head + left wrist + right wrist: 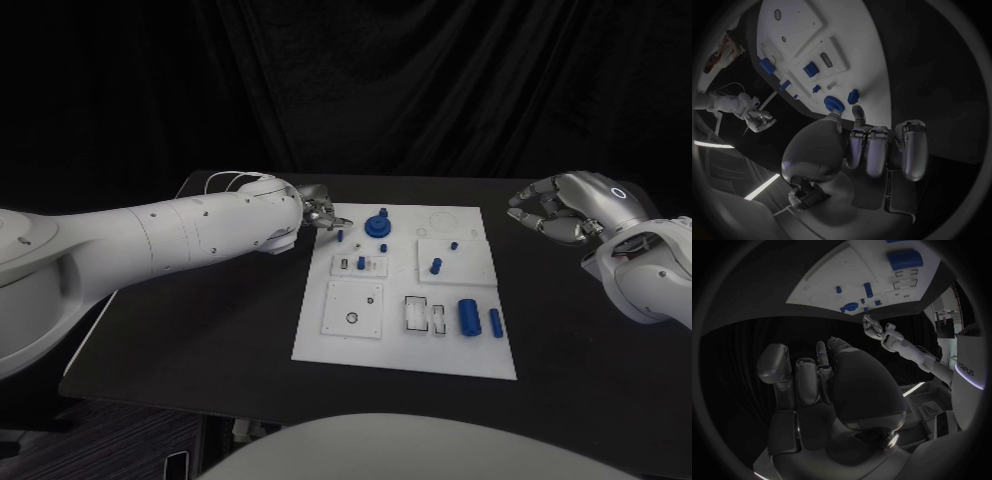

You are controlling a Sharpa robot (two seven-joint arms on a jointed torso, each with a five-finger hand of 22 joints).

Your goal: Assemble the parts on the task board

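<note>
Where the head view looks down past the near table edge, hard to make out much of the small blue parts: near end of the white task board (408, 340) carries a large blue cylinder (469, 316) beside a slimmer blue peg (495, 321), with a black ring (353, 320) toward the left. Farther along, a blue round flanged piece (381, 225) at the far left corner, just beside the left hand (315, 214). Fingers there partly hidden behind the white forearm; curled loosely, holding nothing, tips at the board's edge. Right hand (565, 205) raised well apart, off the board, fingers bent inward, empty. Beneath everything, black table (188, 340); behind, black curtain (346, 90).
</note>
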